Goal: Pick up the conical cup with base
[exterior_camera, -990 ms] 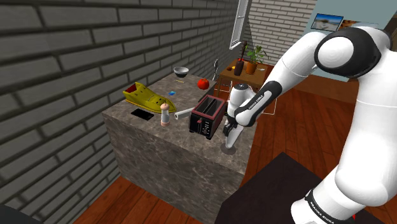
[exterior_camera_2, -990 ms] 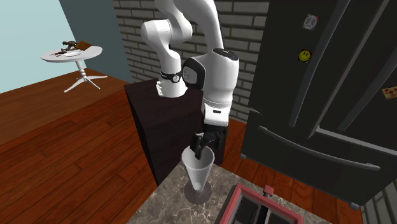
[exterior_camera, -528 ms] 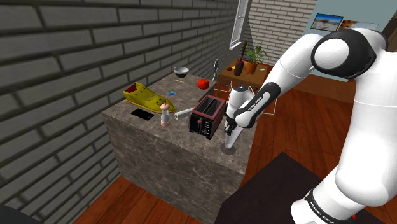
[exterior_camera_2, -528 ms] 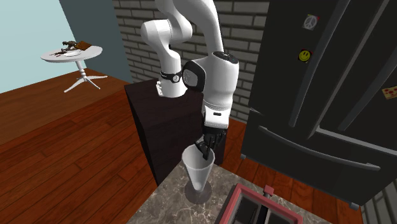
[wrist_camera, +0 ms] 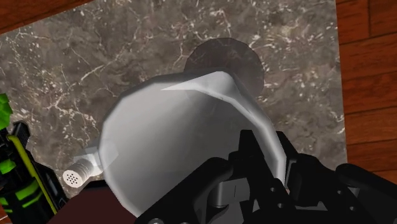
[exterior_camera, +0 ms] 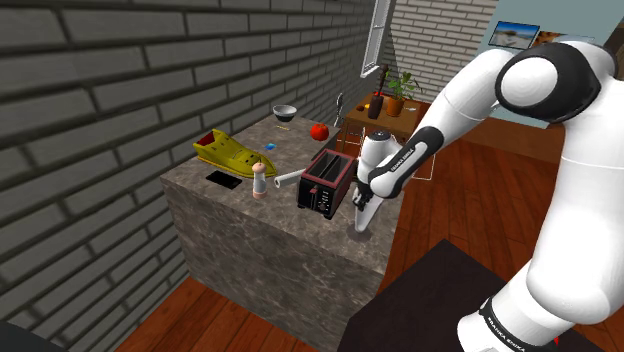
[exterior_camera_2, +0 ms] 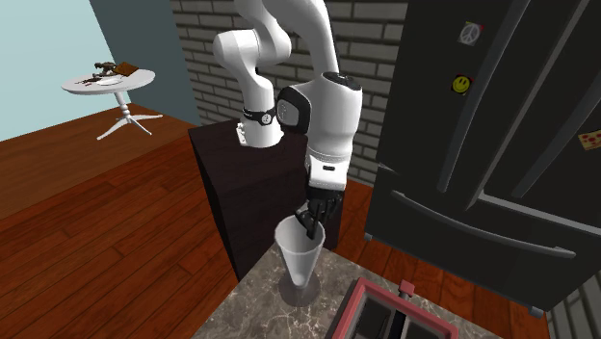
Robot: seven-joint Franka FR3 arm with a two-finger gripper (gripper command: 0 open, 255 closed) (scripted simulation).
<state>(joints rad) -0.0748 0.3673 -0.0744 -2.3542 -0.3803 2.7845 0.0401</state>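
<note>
Grey-veined marble bench (exterior_camera: 240, 225) against a dark brick wall (exterior_camera: 90, 120); wood plank floor (exterior_camera: 480, 200). On the bench: 1 black-and-red toaster (exterior_camera: 325, 182), 1 dark bowl (exterior_camera: 285, 112), 1 red round fruit (exterior_camera: 319, 130), 1 small shaker (exterior_camera: 260, 182), 1 yellow-green moulded object (exterior_camera: 228, 155). 1 pale grey conical cup (exterior_camera_2: 300, 258) at the corner nearest the stand. Black claw (exterior_camera_2: 310, 220) clamped on the cup's rim, 1 finger inside. Whether the cup's base touches the bench: cannot tell.

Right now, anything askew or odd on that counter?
Nothing spilled or toppled. The cup is upright, fingers clamped on its rim. Only oddity: a yellow shoe-like thing lying on the counter.
</note>
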